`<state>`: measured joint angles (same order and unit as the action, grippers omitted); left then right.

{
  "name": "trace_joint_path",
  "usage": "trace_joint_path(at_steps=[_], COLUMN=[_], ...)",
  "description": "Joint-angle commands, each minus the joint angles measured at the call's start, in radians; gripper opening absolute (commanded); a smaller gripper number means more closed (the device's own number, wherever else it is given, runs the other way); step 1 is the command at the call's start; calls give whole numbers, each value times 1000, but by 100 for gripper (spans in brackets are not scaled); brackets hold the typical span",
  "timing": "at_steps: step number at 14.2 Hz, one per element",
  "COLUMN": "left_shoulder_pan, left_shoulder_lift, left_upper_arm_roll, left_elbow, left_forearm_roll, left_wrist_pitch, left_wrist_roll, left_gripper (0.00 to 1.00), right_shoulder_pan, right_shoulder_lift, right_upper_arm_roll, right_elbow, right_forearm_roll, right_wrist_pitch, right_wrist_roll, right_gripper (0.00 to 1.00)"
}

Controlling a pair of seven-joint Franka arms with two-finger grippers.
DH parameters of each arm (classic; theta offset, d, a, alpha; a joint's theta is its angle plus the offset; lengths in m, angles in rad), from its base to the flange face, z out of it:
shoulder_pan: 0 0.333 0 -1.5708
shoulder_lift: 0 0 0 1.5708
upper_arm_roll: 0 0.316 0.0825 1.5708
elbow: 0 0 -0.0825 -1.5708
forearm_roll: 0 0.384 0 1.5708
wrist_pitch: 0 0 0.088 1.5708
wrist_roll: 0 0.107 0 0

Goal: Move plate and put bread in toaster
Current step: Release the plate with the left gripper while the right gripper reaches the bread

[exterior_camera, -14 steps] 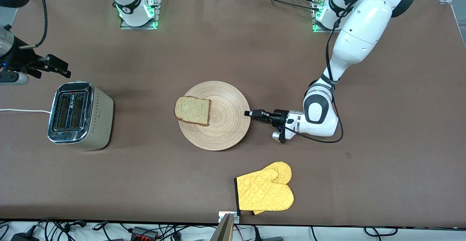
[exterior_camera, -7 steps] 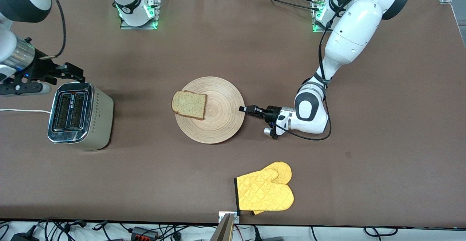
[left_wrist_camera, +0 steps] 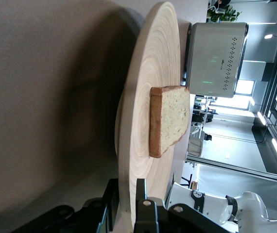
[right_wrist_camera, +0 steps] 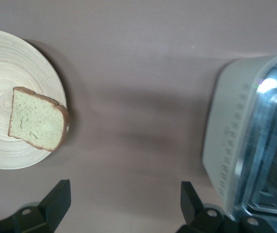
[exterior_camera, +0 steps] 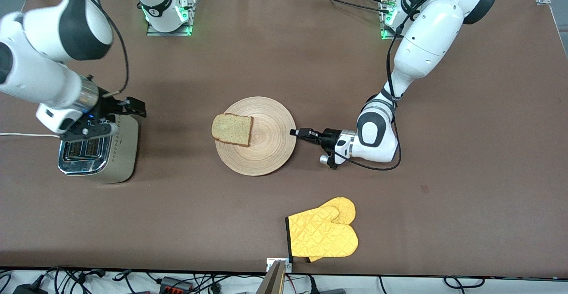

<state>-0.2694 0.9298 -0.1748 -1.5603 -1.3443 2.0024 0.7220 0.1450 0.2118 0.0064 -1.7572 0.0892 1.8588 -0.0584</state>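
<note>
The light-wood plate [exterior_camera: 268, 149] lies mid-table with the bread [exterior_camera: 232, 129] on its edge toward the toaster [exterior_camera: 100, 160]. My left gripper [exterior_camera: 294, 132] is low at the table, opening around the plate's rim at the left arm's end. The left wrist view shows its jaws [left_wrist_camera: 127, 204] letting go of the plate [left_wrist_camera: 143, 97], with the bread [left_wrist_camera: 170, 119] and the toaster [left_wrist_camera: 214, 58] past it. My right gripper [exterior_camera: 135, 107] is open and empty over the toaster's side that faces the plate. The right wrist view shows its fingers [right_wrist_camera: 58, 196] wide apart, with the plate [right_wrist_camera: 2, 63], the bread [right_wrist_camera: 36, 119] and the toaster [right_wrist_camera: 235, 145].
A yellow oven mitt [exterior_camera: 323, 234] lies near the table's edge closest to the front camera. The toaster's white cord [exterior_camera: 26, 135] runs off the right arm's end of the table. Bare brown table lies between the toaster and the plate.
My left gripper has slid the plate with the bread toward the toaster and a little farther from the front camera. My right arm has swung in over the toaster.
</note>
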Motion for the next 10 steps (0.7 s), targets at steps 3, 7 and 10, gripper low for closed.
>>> trace_joint_path(at_steps=[3,7,10], left_shoulder_pan=[9,120,235], left_shoulder_lift=[-6,-63,-68], left_upper_arm_roll=[61,107,107], left_elbow=[5,32,164], left_forearm_roll=[-7,248,500], left_wrist_pitch=[-31,-154,-321], left_wrist_roll=[8,-51,-107], left_gripper=[46,48,51], right_shoulder_pan=[71,85,108], right_shoulder_lift=[92,187,250], right_upper_arm_roll=[-3,-3,-3], right_elbow=[-1,-1,-1], right_forearm_roll=[67,231,291], right_wrist_pitch=[82,94,125], right_wrist_roll=[35,81,83], right_gripper=[88,83,80])
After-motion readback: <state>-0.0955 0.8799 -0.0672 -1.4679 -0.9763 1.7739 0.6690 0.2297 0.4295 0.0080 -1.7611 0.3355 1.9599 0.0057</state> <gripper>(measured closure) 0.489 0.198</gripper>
